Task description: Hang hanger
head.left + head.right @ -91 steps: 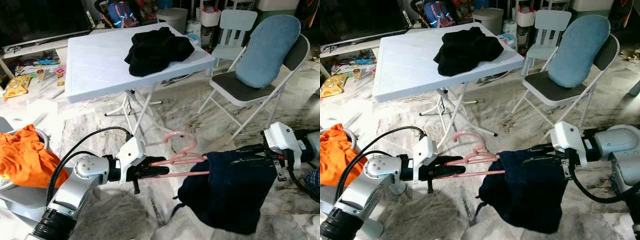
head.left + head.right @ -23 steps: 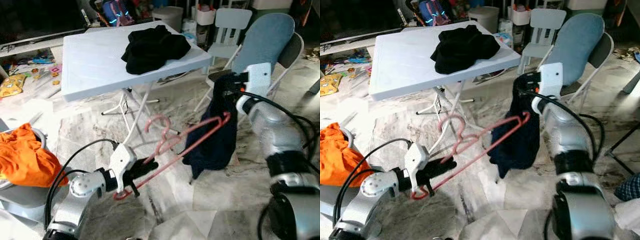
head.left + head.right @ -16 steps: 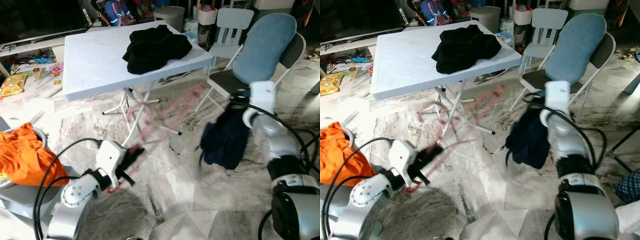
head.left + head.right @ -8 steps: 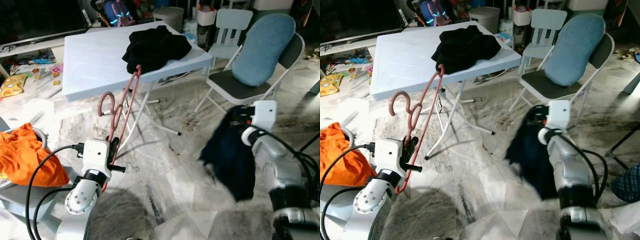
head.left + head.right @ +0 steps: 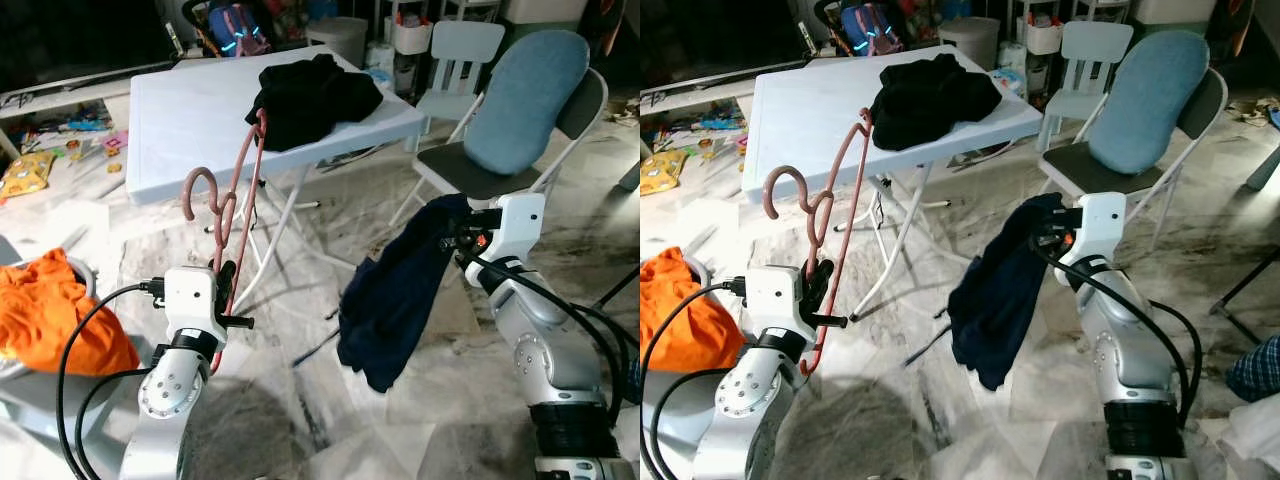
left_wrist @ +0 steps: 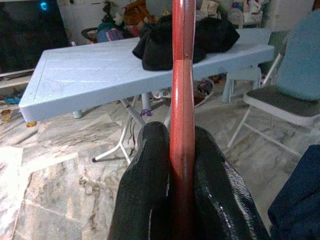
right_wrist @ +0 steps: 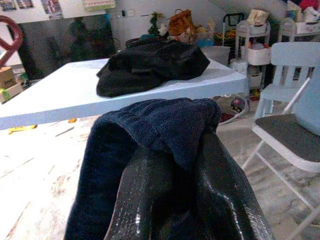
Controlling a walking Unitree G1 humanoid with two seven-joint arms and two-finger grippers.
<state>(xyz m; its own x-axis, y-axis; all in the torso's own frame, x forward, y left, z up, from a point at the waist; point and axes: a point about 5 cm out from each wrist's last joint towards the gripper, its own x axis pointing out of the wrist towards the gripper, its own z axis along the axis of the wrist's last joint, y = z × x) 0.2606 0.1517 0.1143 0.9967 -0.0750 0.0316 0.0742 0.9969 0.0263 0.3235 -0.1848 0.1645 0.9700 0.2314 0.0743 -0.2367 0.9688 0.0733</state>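
Pink and thin, the hanger (image 5: pixel 238 215) stands nearly upright in the left gripper (image 5: pixel 226 288), its long axis running from the clamped lower corner up and slightly away toward the table, its top end reaching in front of the black clothing, and its hook (image 5: pixel 198 189) curling out to the robot's left partway up; in the left wrist view the two black fingers (image 6: pixel 149 190) are pressed narrow against either side of the hanger bar (image 6: pixel 183 100), holding it fast. Nearest on the robot's left, orange cloth (image 5: pixel 52 320) is heaped in a pale basket (image 5: pixel 40 398) on a small pale stool. To the right, the right gripper (image 5: pixel 462 232) is raised at about the same height, its fingers (image 7: pixel 222 200) closed on the bunched edge of a dark navy garment (image 5: pixel 395 290) that drapes down and toward the middle, hanging free above the floor, apart from the hanger. Beyond both arms stands a white folding table (image 5: pixel 190 120) with a crumpled pile of black clothing (image 5: pixel 312 98) on its far right part. Right of the table is a grey folding chair (image 5: pixel 480 170) with a blue cushion (image 5: pixel 525 95) leaning against its back, and behind it a small pale chair (image 5: pixel 465 50) among cluttered shelves, with toys scattered on the floor far left
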